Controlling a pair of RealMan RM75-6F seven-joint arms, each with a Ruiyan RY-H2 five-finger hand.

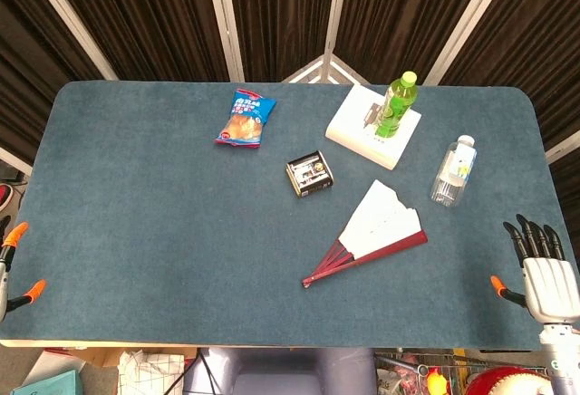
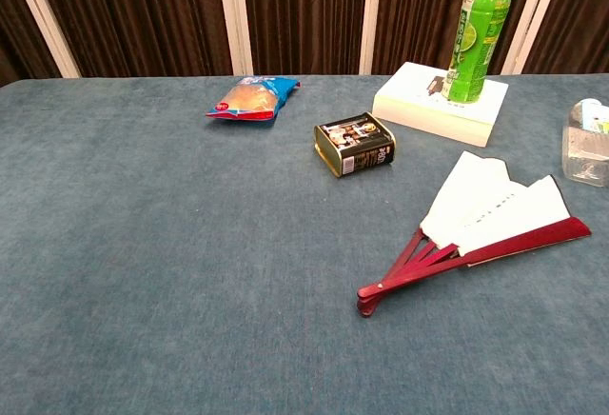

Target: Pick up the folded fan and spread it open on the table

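Blue felt table [image 1: 163,232] before dark curtains, both hands idle at its lower corners.
Partly spread, the fan [image 1: 376,232] lies right of frame centre; its thin ribs could snag or slide on the felt. Upper right, a green bottle [image 1: 396,105] holding green drink could topple off the white box [image 1: 372,127]; the clear bottle [image 1: 453,170] looks nearly empty. Right hand [image 1: 544,273] is open; left hand [image 1: 14,264] is open too.
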